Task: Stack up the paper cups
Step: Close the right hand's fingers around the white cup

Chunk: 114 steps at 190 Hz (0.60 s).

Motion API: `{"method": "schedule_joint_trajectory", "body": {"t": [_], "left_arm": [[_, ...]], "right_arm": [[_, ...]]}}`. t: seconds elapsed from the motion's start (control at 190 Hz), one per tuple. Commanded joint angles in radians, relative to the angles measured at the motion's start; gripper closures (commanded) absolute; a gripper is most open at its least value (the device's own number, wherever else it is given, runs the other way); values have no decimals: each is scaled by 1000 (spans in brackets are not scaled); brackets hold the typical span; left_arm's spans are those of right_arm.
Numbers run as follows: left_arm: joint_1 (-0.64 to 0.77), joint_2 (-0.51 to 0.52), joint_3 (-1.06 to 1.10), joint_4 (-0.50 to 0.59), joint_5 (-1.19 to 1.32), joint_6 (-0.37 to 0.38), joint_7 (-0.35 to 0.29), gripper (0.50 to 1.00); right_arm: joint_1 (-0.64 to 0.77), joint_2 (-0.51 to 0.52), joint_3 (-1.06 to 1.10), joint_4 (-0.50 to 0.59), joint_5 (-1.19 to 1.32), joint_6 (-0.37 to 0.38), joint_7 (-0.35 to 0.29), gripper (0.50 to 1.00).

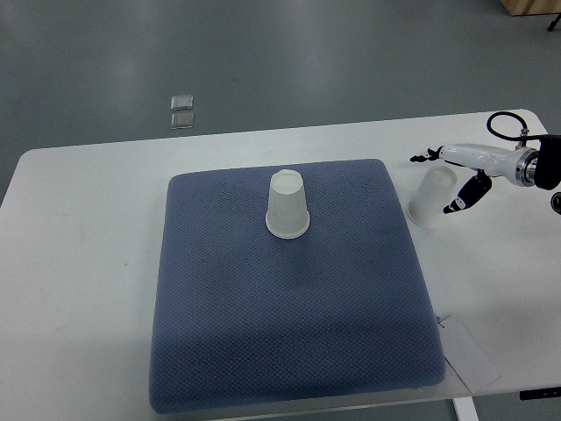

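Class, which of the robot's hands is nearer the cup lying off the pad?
Right. The right hand is right at the cup on the table, fingers spread around it. The left hand is out of view.

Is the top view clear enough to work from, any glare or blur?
Top view: even, soft light, no strong glare; the cup on the mat casts a faint shadow; the second cup blends into the white table; the right hand looks sharp.

2 paper cups, 1 blue mat (on 1 white table).
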Motion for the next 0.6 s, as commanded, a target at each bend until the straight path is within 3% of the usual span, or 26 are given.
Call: {"method": "schedule_joint_trajectory", "body": {"t": [0.0,0.425,0.557,0.593], "left_arm": [[1,0,0,0,0,0,0,500],[-1,0,0,0,0,0,0,500],[-1,0,0,0,0,0,0,500],[1,0,0,0,0,0,0,500]], "right_arm": [[1,17,-5,-30,-3,-35,0,593],[1,34,-51,-36,-3,-60,3,748],[1,34,-51,-42,-3,-61,3,854],[1,34,-50,-46,-3,-63,3,932]]}}
